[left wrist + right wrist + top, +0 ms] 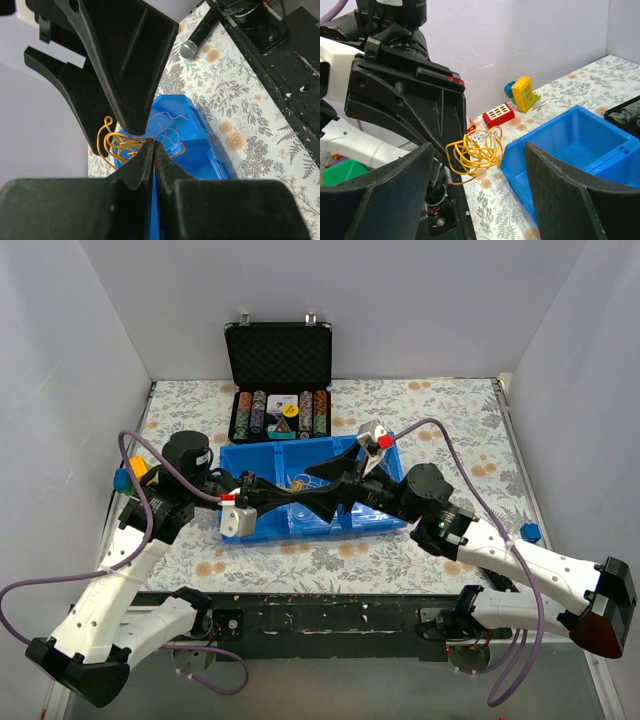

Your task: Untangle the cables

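Blue tray (pixel 262 458): centre of tabletop (pixel 450 430), open top, split into compartments; both arms meet above it.
Tray contents: a few pale cables (pixel 167 133), thin loose loops on the floor of one end compartment. Other compartments: contents cannot be told from these views.
Yellow cables (pixel 475 150): tangled clump of thin loops, lifted clear of the tray, hanging from the L fingers above the tray's middle.
Left gripper (pixel 154 144): fingers pressed together, pinching strands of the yellow clump at the tips; loops spill out to both sides of the pinch.
Right gripper (pixel 479 148): fingers spread wide, nothing held; faces the L gripper, with the yellow clump in the gap between its fingers. Contact with the cord: cannot tell.
Black case (pixel 278 355): behind the tray, near the back wall, lid open and upright.
Case contents: poker chips (pixel 262 412) in multi-colour rows.
Toy blocks: red (pixel 499 114) and yellow (pixel 522 93), on the tabletop by the L wall, apart from the tray.
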Robot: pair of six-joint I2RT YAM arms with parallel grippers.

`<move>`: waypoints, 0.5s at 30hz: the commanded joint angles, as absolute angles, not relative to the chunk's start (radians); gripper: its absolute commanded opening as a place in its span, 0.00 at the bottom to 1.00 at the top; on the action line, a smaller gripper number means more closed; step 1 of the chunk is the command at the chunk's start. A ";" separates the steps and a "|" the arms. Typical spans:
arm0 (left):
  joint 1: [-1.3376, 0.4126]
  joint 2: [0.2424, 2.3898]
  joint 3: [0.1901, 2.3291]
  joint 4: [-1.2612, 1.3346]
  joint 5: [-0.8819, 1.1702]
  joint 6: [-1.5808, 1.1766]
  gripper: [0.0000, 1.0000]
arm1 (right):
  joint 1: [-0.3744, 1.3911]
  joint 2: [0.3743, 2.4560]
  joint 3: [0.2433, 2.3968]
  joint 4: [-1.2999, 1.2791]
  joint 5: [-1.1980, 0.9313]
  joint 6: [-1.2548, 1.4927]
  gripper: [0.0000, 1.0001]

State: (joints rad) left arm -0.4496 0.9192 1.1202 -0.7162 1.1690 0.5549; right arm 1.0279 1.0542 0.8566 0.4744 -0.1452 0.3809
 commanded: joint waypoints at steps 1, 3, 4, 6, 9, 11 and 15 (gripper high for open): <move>-0.465 0.905 1.118 -0.693 1.163 0.575 0.00 | 1.011 1.081 0.930 0.535 -0.225 0.439 0.79; -0.471 0.907 1.117 -0.693 1.155 0.584 0.00 | 0.999 1.100 0.948 0.528 -0.242 0.451 0.71; -0.471 0.907 1.115 -0.690 1.151 0.584 0.00 | 0.990 1.106 0.957 0.522 -0.247 0.462 0.65; -0.472 0.905 1.112 -0.680 1.146 0.575 0.00 | 0.974 1.106 0.959 0.525 -0.247 0.479 0.50; -0.474 0.891 1.089 -0.637 1.143 0.523 0.00 | 0.950 1.078 0.928 0.534 -0.212 0.486 0.26; -0.474 0.879 1.071 -0.594 1.131 0.477 0.00 | 0.921 1.060 0.920 0.506 -0.178 0.485 0.11; -0.474 0.867 1.051 -0.512 1.109 0.414 0.00 | 0.845 1.032 0.907 0.456 -0.172 0.486 0.01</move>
State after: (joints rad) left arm -0.4690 0.8936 1.0676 -0.6071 1.1294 0.4973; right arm 0.9062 1.0817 0.9054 0.4583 -0.2066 0.4778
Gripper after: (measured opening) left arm 0.007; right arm 0.038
